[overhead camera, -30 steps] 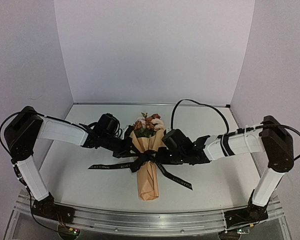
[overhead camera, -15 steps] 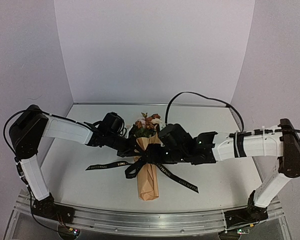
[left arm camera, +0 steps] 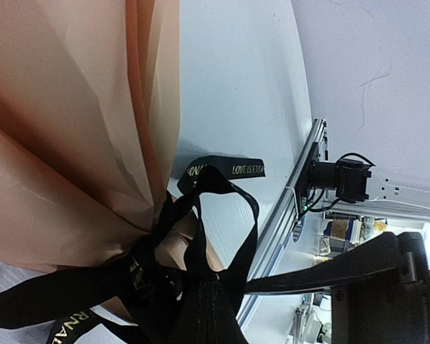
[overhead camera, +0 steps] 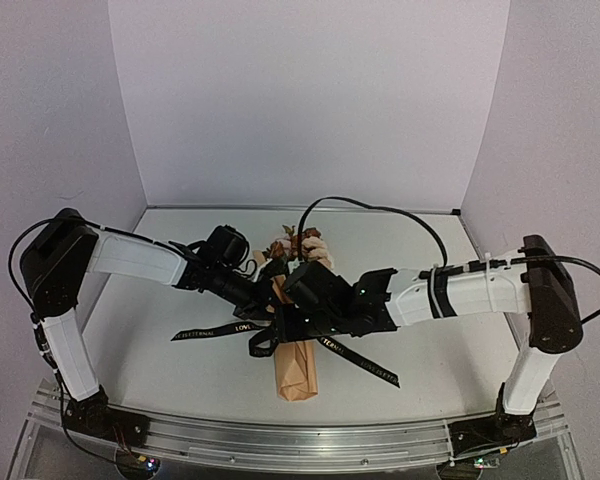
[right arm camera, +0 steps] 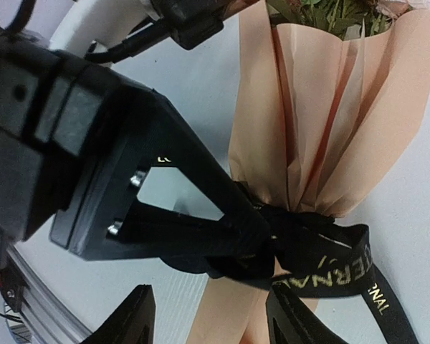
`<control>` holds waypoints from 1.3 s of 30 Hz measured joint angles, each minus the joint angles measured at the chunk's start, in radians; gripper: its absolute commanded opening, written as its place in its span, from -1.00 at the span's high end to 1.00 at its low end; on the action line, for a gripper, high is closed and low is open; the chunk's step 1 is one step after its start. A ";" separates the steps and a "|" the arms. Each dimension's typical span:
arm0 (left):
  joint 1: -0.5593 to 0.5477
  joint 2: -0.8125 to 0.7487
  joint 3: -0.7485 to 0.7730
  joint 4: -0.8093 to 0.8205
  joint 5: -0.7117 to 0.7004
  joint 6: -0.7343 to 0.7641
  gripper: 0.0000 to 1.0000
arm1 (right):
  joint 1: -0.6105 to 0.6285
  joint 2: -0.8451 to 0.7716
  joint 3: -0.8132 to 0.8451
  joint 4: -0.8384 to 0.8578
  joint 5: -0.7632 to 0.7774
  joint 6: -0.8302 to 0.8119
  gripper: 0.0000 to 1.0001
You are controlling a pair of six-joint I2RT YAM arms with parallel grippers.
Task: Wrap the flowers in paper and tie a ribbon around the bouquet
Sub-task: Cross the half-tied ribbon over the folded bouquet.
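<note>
The bouquet lies lengthwise mid-table, a tan paper (overhead camera: pixel 298 375) cone with the flowers (overhead camera: pixel 302 243) at its far end. The black lettered ribbon (overhead camera: pixel 365 362) is tied round its waist, with tails trailing left and right. My left gripper (left arm camera: pixel 207 281) is shut on a loop of the ribbon (left arm camera: pixel 222 190) at the knot. The right gripper (right arm camera: pixel 211 326) is open just above the cone, one finger on each side of the paper (right arm camera: pixel 322 129) below the knot, and holds nothing. The right wrist view shows the left gripper (right arm camera: pixel 261 236) pinching the ribbon (right arm camera: pixel 344 276).
Both arms meet over the bouquet and cover its middle. A black cable (overhead camera: pixel 380 208) arcs over the right arm. White walls close off the back and sides. A metal rail (overhead camera: pixel 280 440) runs along the near edge of the table (overhead camera: pixel 160 370).
The right arm has swung left over the bouquet's waist and its jaws have opened. The left gripper stays shut on the ribbon loop.
</note>
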State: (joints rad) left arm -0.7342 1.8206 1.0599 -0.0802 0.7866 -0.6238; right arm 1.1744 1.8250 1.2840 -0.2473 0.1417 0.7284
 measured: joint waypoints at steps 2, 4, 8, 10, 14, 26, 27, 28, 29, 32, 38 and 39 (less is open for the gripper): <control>0.007 0.000 0.000 0.000 0.025 -0.001 1.00 | 0.000 0.026 0.009 -0.004 0.005 -0.009 -0.07; 0.016 0.000 0.000 0.000 0.037 -0.004 1.00 | 0.000 0.036 0.010 -0.017 0.011 -0.014 -0.06; 0.046 0.001 -0.003 0.011 0.071 -0.024 1.00 | 0.015 0.038 0.038 -0.070 0.053 -0.046 -0.08; 0.063 0.007 -0.005 0.017 0.101 -0.034 1.00 | 0.036 0.039 0.075 -0.096 0.077 -0.079 -0.08; 0.085 0.051 -0.002 0.017 0.181 -0.034 0.99 | 0.078 0.054 0.154 -0.119 0.097 -0.154 -0.10; 0.084 0.100 0.051 -0.114 0.345 0.026 1.00 | 0.142 0.267 0.278 -0.179 0.202 -0.467 -0.21; 0.084 0.100 0.054 -0.119 0.348 0.030 1.00 | 0.142 0.274 0.278 -0.182 0.207 -0.482 -0.24; 0.084 0.100 0.056 -0.127 0.352 0.033 1.00 | 0.142 0.280 0.279 -0.186 0.211 -0.496 -0.27; 0.084 0.104 0.060 -0.134 0.359 0.038 1.00 | 0.142 0.282 0.279 -0.188 0.213 -0.506 -0.31; 0.084 0.118 0.068 -0.151 0.368 0.053 1.00 | 0.144 0.283 0.281 -0.187 0.212 -0.521 -0.40; 0.085 0.125 0.070 -0.177 0.383 0.077 1.00 | 0.151 0.284 0.281 -0.173 0.207 -0.559 -0.46; 0.085 0.125 0.070 -0.179 0.387 0.078 1.00 | 0.153 0.287 0.281 -0.166 0.206 -0.568 -0.45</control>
State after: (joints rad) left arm -0.6491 1.9453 1.1301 -0.2596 1.1732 -0.5454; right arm 1.3269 2.1115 1.5646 -0.4134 0.3480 0.1606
